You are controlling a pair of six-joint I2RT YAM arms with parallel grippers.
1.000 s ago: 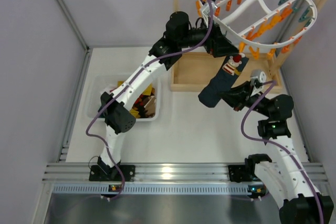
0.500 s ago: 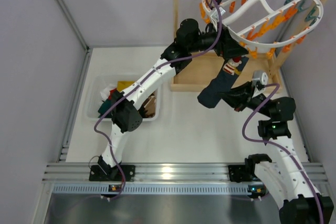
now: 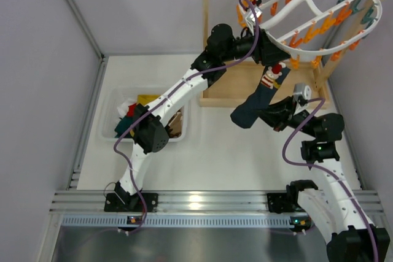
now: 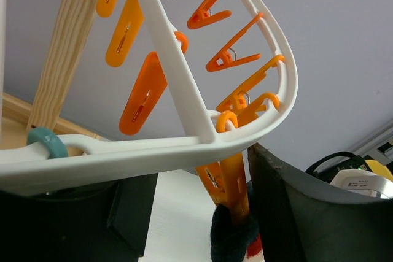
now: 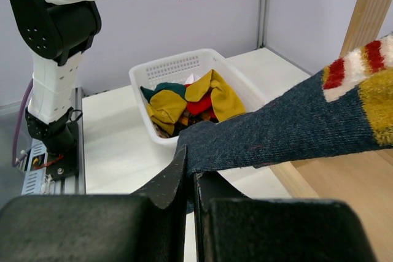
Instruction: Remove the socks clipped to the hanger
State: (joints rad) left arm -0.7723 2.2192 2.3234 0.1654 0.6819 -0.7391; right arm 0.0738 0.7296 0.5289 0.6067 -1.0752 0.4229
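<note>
Top view: the hanger (image 3: pixel 313 7) hangs tilted on the wooden rack (image 3: pixel 205 29), back right. One patterned sock (image 3: pixel 258 99), navy with a red-white band, hangs off the hanger's near rim and slants down-left above the bench (image 3: pixel 233 151). The left end effector (image 3: pixel 273 56) is up at the sock's clipped top, tucked just under the rim. The right end effector (image 3: pixel 269 116) is at the sock's lower part, touching it. A white basket (image 3: pixel 108 124) of mixed clothes (image 3: pixel 144 107) sits on the left of the bench, well apart from both end effectors.

Left wrist view: the white hanger rim (image 4: pixel 184 151) crosses the frame. An orange clip (image 4: pixel 228 182) hangs off it and pinches the dark sock top (image 4: pixel 228 240). The clip and sock top sit between the two fingers: the right finger (image 4: pixel 295 213) is just beside the clip, the other finger (image 4: pixel 132 213) stands apart from it. Jaws apart, so the left end effector (image 4: pixel 202 213) is released and grasping nothing.

Right wrist view: the right end effector (image 5: pixel 190 179) is clenched, grasping the sock's navy edge. The sock (image 5: pixel 288 127) runs up-right from the pinch to its striped band at the frame's right edge. The basket (image 5: pixel 178 65) with clothes is behind, on the bench, not touching the sock.
</note>
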